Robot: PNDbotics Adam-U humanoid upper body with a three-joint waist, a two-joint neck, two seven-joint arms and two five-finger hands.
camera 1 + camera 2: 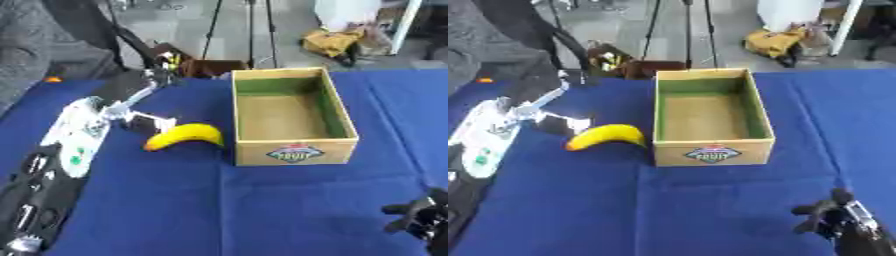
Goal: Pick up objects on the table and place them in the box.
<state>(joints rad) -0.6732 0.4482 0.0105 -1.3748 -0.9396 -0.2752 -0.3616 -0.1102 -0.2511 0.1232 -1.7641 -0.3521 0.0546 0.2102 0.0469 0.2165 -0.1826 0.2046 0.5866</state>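
Observation:
A yellow banana [185, 136] lies on the blue tablecloth just left of the box. The cardboard box [296, 151] stands open-topped in the middle, with a fruit label on its near wall and nothing visible inside. My left hand [144, 120] comes in from the left on a mostly black forearm. It is open, its fingers [162, 120] pointing right and reaching the banana's left end. I cannot tell whether they touch it. My right hand [833, 215] hovers half open at the lower right corner, fingers up, well away from the box.
The blue-covered table [262, 210] fills the view. Beyond its far edge are tripod legs [212, 30], a dark bag [206, 67] and a yellow bag [331, 42] on the floor. A small orange thing [53, 79] sits at the far left edge.

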